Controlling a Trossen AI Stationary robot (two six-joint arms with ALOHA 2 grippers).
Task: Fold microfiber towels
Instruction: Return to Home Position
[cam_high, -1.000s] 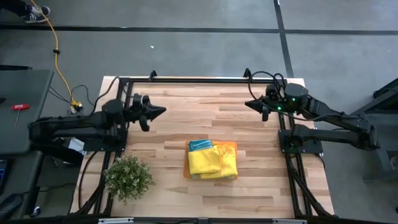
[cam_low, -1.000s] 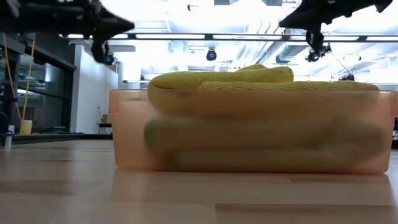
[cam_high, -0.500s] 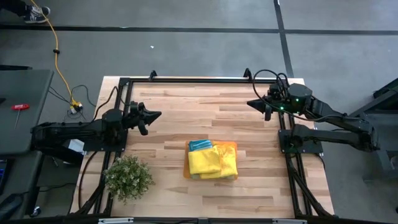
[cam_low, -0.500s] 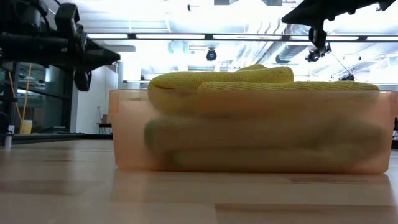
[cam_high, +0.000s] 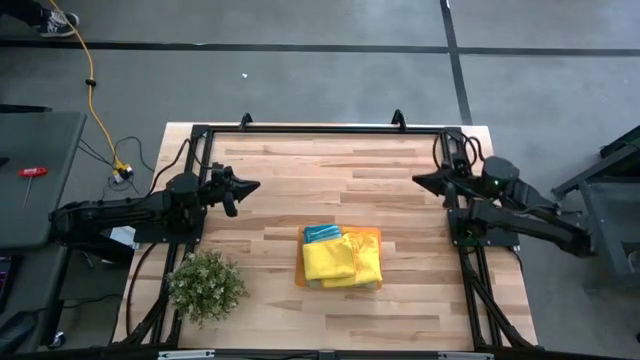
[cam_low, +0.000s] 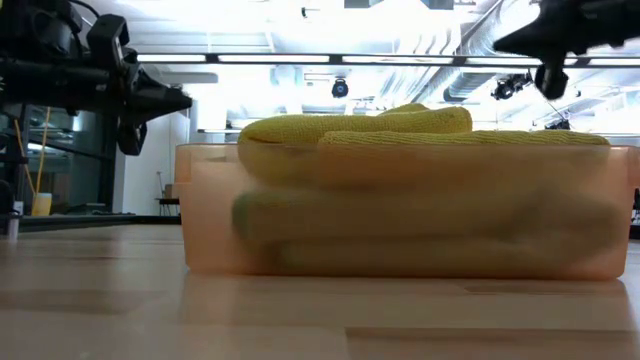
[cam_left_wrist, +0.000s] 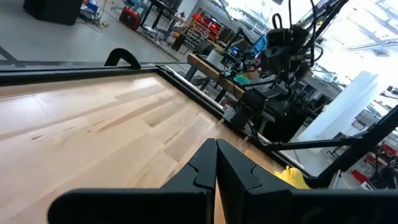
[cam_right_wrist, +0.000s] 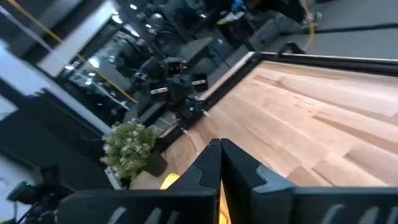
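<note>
Viewing from overhead: the left claw (cam_high: 250, 186) and the right claw (cam_high: 420, 181) hang over the pale wooden table (cam_high: 330, 160), tips facing each other and well apart. The translucent orange plastic bin (cam_high: 372, 232) sits between them, ahead of each claw and offset toward the side carrying the small green leafy potted plant (cam_high: 206, 285). It holds the folded fuzzy yellow microfiber towels (cam_high: 342, 260), with a folded teal microfiber towel (cam_high: 322, 233) along the edge nearer the claws. The bin's slightly longer axis runs parallel to the claw-to-claw line. Neither claw is clearly nearer.

Low view: the yellow towels rise just above the bin rim, and further folded layers show through its wall. Both claws sit above rim level, touching nothing.

Left wrist view: the two dark fingers (cam_left_wrist: 202, 171) are pressed together with nothing between them. A corner of yellow towel shows beyond.

Right wrist view: the fingers (cam_right_wrist: 205, 171) are likewise closed and empty, with the plant beyond.

Assessment: no loose towel is visible on the table, so folding appears complete. Only parking the arms seems to remain, and the bin lies off both claws' line.
</note>
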